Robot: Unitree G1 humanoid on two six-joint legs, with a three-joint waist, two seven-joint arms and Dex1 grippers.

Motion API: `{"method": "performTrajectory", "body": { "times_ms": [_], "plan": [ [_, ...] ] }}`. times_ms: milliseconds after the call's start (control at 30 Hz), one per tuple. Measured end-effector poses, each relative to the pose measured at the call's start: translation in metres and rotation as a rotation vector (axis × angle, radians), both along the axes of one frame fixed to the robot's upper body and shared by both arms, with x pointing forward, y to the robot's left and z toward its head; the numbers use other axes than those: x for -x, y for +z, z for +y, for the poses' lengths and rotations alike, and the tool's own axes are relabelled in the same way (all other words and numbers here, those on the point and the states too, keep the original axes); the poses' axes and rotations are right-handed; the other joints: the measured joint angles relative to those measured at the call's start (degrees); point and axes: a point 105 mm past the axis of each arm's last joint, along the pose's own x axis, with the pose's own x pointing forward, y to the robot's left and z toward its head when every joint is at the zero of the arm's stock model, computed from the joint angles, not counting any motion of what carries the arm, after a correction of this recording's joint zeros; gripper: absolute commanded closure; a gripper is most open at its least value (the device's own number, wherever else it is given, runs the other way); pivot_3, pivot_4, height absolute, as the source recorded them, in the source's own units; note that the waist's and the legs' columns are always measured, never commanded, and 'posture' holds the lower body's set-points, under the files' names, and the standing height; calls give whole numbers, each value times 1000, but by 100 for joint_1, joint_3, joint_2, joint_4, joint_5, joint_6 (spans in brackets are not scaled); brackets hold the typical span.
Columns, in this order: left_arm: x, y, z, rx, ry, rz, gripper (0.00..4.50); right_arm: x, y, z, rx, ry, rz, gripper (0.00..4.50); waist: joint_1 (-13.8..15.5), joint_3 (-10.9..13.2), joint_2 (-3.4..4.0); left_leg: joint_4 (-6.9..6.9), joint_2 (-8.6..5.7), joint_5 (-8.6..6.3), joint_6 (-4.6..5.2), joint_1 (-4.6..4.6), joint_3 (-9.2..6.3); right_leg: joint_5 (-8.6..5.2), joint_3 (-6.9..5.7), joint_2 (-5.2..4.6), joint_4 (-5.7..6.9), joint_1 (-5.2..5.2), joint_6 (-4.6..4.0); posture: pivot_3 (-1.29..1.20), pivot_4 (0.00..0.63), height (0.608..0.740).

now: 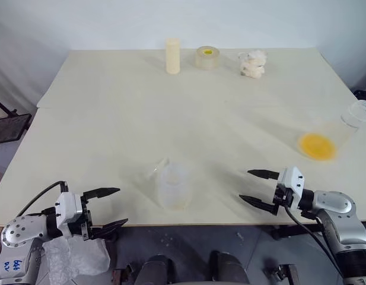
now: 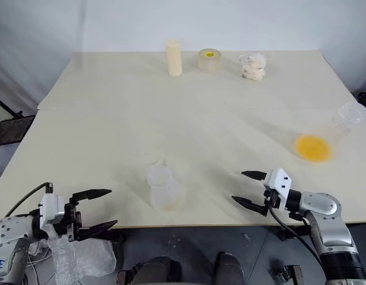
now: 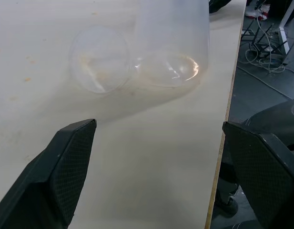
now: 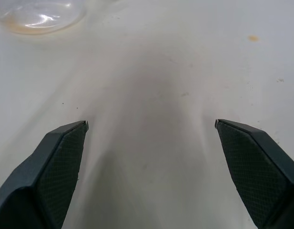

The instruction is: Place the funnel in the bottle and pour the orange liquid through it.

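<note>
Bottle [image 1: 174, 189] between both open end effectors

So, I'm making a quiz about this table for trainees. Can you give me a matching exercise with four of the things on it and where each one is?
Things:
1. bottle
2. orange liquid
3. tape roll
4. cream cylinder

Places:
A. far edge, between the cylinder and a crumpled white wad
B. near edge, between the two grippers
C. far edge, leftmost of the three things there
D. right side, inside a clear cup

Pairs: 1-B, 2-D, 3-A, 4-C
</note>
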Motion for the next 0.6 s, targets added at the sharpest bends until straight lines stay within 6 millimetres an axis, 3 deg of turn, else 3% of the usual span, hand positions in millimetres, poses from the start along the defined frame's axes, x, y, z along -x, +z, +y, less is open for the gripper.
{"method": "performTrajectory", "body": {
  "times_ms": [467, 600],
  "plan": [
    [-4, 6, 0, 71, 89, 86, 0, -2, 2, 0, 0, -3, -7, 24, -5, 0, 0, 0, 7, 0, 0, 0, -1, 0, 2, 0, 1, 0, 0, 0, 150, 740],
    [-2, 4, 12, 80, 185, 116, 0, -6, 6, 2, 1, 8, -19, 24, -23, 1, -2, 0, 10, 0, -1, 1, -1, 0, 2, 0, 0, 0, 0, 0, 150, 740]
  ]
}}
